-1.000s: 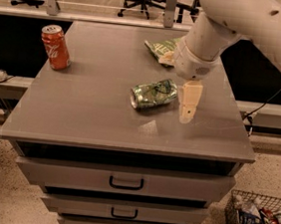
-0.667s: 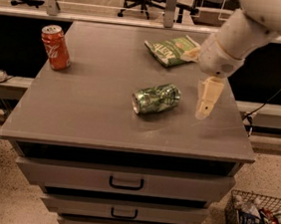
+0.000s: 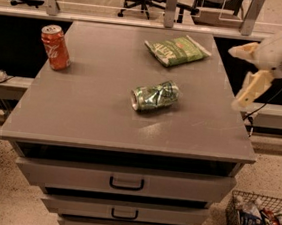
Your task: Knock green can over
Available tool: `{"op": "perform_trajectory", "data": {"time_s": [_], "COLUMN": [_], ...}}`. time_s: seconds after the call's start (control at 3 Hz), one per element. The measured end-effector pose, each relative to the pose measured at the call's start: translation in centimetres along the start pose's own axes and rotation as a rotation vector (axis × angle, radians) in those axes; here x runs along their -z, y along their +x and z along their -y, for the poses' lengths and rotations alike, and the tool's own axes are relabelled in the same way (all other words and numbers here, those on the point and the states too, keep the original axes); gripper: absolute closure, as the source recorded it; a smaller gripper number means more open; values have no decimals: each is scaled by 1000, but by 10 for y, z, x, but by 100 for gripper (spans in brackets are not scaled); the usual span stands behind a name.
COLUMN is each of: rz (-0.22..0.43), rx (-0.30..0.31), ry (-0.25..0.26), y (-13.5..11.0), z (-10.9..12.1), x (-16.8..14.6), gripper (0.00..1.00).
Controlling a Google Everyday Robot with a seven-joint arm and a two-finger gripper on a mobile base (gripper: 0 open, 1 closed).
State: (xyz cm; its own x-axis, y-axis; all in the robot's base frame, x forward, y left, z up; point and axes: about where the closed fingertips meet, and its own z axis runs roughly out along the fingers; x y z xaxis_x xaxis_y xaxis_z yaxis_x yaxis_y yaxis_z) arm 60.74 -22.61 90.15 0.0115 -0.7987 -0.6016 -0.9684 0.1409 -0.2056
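Tool (image 3: 243,75) farther right; one green can (image 3: 155,96)

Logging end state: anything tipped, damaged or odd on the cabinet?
Green can lies on its side mid-top, sides crumpled. Cola can stands upright back left; snack bag flat at back. Gripper hangs off the right edge, clear of everything.

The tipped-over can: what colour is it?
Green can: green, pale markings, camera view. Gripper hangs beyond the table's right edge.

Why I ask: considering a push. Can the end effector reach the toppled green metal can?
Probably yes: the end effector hovers at image right; nothing stands between it and the green metal can.
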Motion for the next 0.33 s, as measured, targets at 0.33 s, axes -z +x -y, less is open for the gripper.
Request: {"op": "perform_trajectory", "data": {"time_s": [0.33], "rz": [26], "rx": [1], "ry": [13], "y": [-5], "z": [6], "x": [3], "gripper": [0]}}
